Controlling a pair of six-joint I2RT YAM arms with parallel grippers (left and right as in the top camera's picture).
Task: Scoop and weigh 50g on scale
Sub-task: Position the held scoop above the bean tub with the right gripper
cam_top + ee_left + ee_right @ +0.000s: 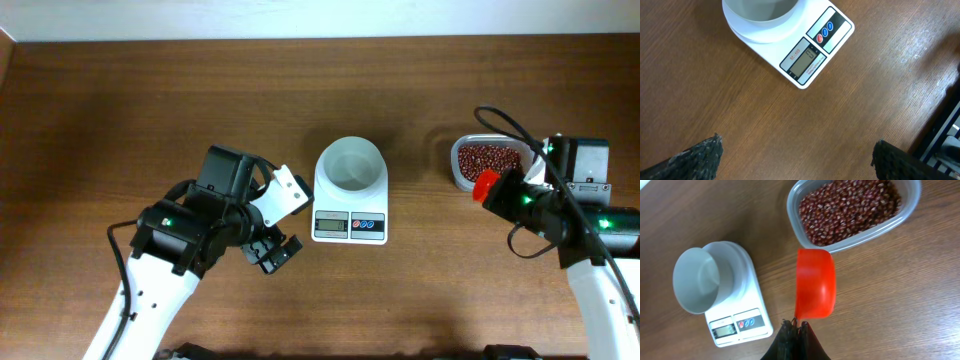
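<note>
Right pincer (796, 327) clamps 1 red scoop (815, 287), left pincer (796, 159) gapes empty; 1 scale (349, 227), 1 tub (459, 173) of beans (488, 157).

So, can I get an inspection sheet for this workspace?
Surface: brown wooden table.
Job's things: white scale, its bowl looks empty; red-brown beans in a clear tub; red scoop, no beans seen in it.
Clutter: nothing seen.
Grippers: left gripper open, holding nothing; right gripper shut on the scoop's handle.
Cables: black cable looping beside the tub.
Surroundings: pale wall beyond the table's far edge.
</note>
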